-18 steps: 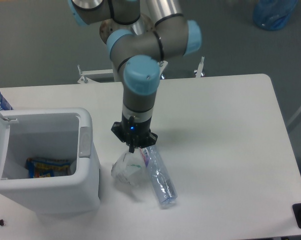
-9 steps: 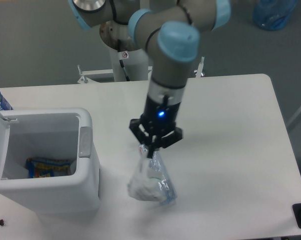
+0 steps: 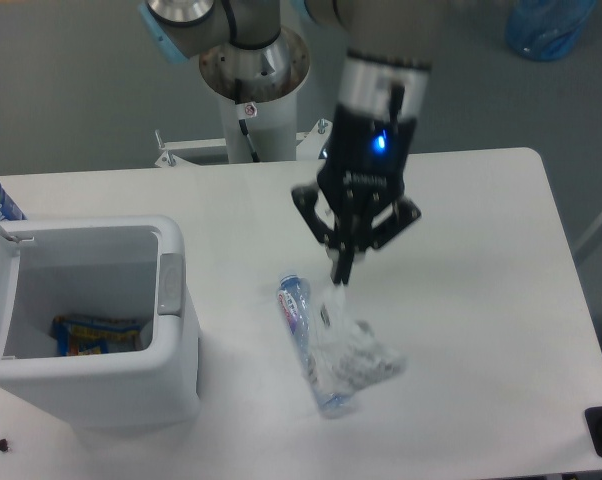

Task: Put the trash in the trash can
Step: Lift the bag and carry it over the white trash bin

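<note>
At the left of the frame the can stands with its lid swung open, a blue-and-orange packet lying on its floor and its grey latch tab facing the middle of the table. Neither piece of trash is in it yet.

Just right of the can, low in the centre, the bottle lies flat where it lay a second ago, cap end toward the upper left. I have not touched it.

The change is in my gripper, now at the centre of the frame, higher and further right than it was a second ago. My fingers are pressed together on a corner of the wrapper, which has come up off the table with me and dangles blurred below them, over the lower end of the bottle.

By my reading the wrapper pick has succeeded, but my swing has carried it away from the can rather than toward it. The carry back to the open top at the left is still ahead, and the thin pinch could slip on the way. The bottle then remains.
</note>
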Available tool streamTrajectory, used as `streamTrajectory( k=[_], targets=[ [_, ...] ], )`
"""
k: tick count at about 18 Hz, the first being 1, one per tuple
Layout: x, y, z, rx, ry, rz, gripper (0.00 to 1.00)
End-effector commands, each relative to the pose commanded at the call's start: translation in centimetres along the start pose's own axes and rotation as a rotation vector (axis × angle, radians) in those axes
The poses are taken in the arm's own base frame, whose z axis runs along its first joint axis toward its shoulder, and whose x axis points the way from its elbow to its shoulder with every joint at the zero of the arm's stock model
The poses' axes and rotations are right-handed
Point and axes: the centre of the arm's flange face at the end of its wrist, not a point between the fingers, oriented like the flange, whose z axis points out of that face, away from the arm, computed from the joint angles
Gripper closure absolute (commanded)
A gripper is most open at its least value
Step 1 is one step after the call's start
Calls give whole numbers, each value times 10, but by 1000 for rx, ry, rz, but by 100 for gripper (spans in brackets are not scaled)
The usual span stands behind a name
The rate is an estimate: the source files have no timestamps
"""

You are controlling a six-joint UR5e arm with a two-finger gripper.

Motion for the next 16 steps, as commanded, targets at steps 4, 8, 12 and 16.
streamTrajectory(
  k=[4, 8, 12, 16],
  targets=[
    [46, 7, -13, 23, 90, 9, 100],
    [109, 33, 1, -23, 180, 53, 100],
    [143, 60, 16, -74, 233, 86, 100],
    [153, 70, 26, -86, 250, 102, 100]
  ],
)
